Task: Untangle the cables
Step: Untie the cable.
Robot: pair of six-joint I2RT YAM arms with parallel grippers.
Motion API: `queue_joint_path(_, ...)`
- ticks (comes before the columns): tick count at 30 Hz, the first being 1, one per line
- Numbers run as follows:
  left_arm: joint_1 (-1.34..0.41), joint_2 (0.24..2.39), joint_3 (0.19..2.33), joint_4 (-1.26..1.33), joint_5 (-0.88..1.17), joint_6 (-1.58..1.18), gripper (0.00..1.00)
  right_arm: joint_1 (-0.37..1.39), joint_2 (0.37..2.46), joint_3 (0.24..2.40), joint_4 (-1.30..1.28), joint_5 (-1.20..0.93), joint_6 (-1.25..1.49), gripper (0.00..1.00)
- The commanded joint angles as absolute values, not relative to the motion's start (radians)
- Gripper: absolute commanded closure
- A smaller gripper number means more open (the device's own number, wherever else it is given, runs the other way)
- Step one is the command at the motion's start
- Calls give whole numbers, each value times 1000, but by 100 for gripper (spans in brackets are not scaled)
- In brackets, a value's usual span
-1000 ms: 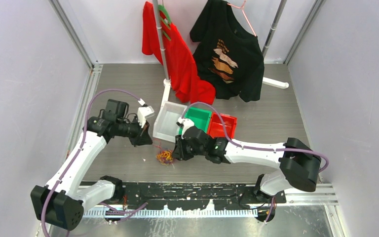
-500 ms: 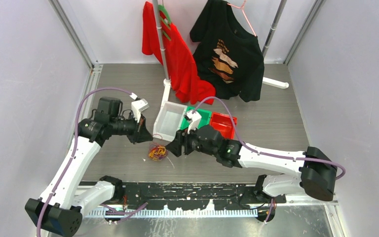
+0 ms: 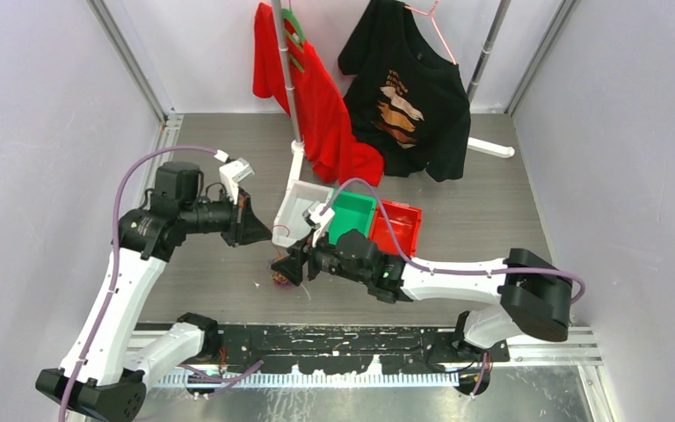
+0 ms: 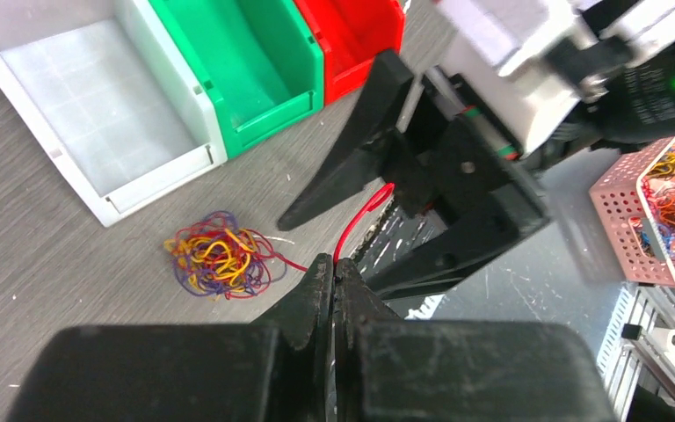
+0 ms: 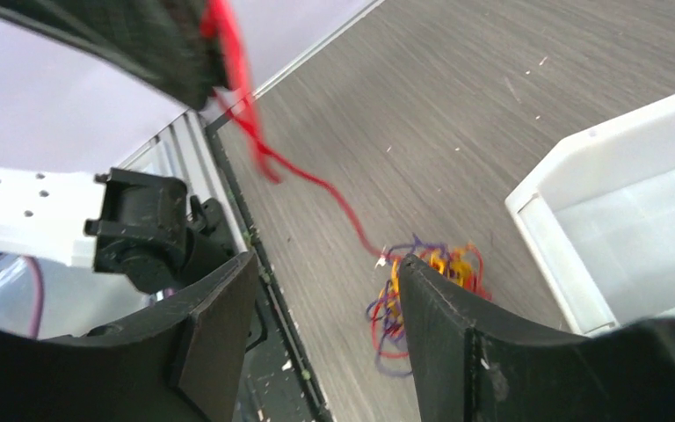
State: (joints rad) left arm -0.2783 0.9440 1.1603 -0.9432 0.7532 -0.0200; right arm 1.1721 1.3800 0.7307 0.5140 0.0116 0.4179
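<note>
- Clearly, the left claw [image 4: 334, 264] is clenched on one red cable [image 4: 362, 214], with the thin strand pinched between its tips.
- From this claw the red cable runs down, a little slack, to the rest of the cables [image 4: 218, 264].
- These cables are a small tangle of red, yellow and purple strands lying on the surface [image 3: 492, 220].
- The tangle is near the short end of the white bin [image 4: 123, 202], not touching it and outside every bin.
- The right claw [image 5: 325, 272] is released: its two fingers stand wide apart and nothing is between them.
- In the right wrist view the tangle shows on the surface between these fingers.
- In the top view the right claw is well above the tangle and hides a part of it.
- The two claws are close, the left one higher.
- The green bin [image 4: 255, 132] stands beside the white one, and the red bin [image 4: 352, 75] beside the green.
- A pink basket [image 4: 620, 220] with more coloured cables stands beyond the near edge of the surface.
</note>
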Motion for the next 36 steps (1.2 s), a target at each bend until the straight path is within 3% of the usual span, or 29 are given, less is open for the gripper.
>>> queue_joint_path(1,-274,924,1253,-964,807,-75,100,1173,1443,810,663,69,368,36)
queue_joint_path(12,-273,926,1399,-1029,827,-80,100,1174,1531,794,713,102,416,50)
queue_joint_path(29,-273,950,1614,-1053,812,-106,100,1173,1575,537,814,147,505,49)
queue_joint_path(36,-274,972,1706,-1063,808,-106,100,1173,1572,485,838,168,521,42)
